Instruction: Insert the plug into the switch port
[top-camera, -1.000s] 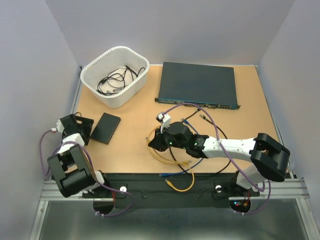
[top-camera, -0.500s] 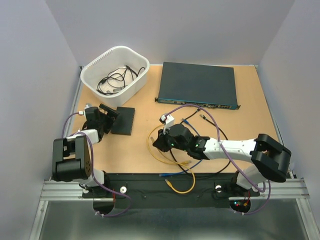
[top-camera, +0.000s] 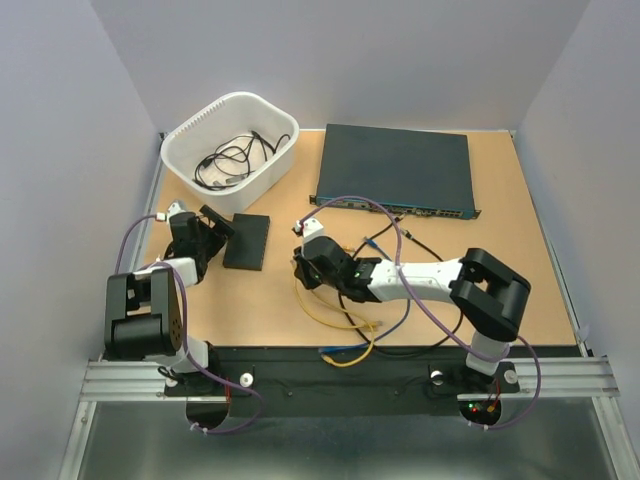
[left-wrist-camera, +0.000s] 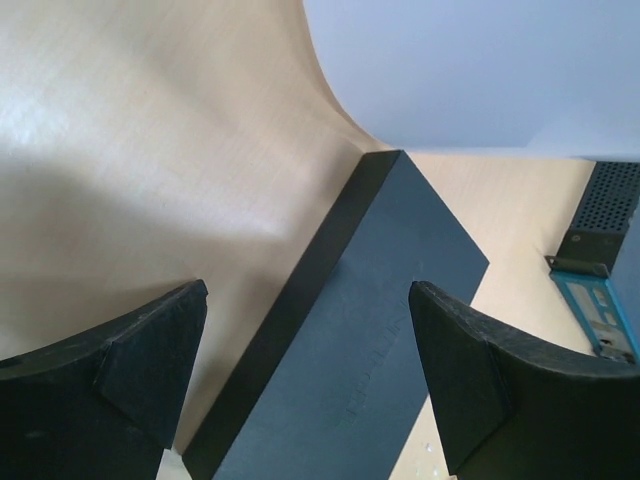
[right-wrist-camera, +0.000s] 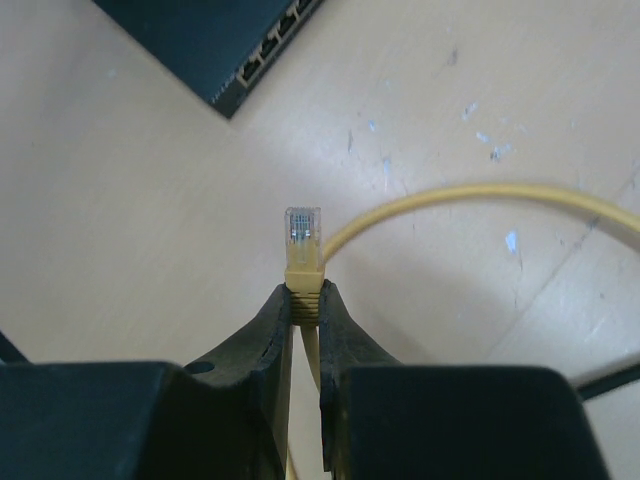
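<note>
The small flat black box (top-camera: 247, 240) lies on the table left of centre. My left gripper (top-camera: 214, 226) is open at its left end. In the left wrist view the box (left-wrist-camera: 370, 330) lies between and beyond the spread fingers (left-wrist-camera: 150, 360), which do not touch it. My right gripper (top-camera: 303, 268) is shut on the yellow plug (right-wrist-camera: 303, 240), just right of the box. The clear plug tip sticks out past the fingertips and points at the corner of the large dark unit. Its edge there shows sockets (right-wrist-camera: 270, 45), the switch ports. The yellow cable (top-camera: 330, 310) trails behind.
A large dark unit (top-camera: 395, 168) with a row of ports stands at the back centre. A white basket (top-camera: 230, 150) holding black cables stands at the back left. Blue, black and yellow cables (top-camera: 375, 300) lie looped under the right arm near the front edge.
The small black box has shifted right and farther back, with my left gripper following it. My right gripper has carried the yellow plug back, towards the large dark unit.
</note>
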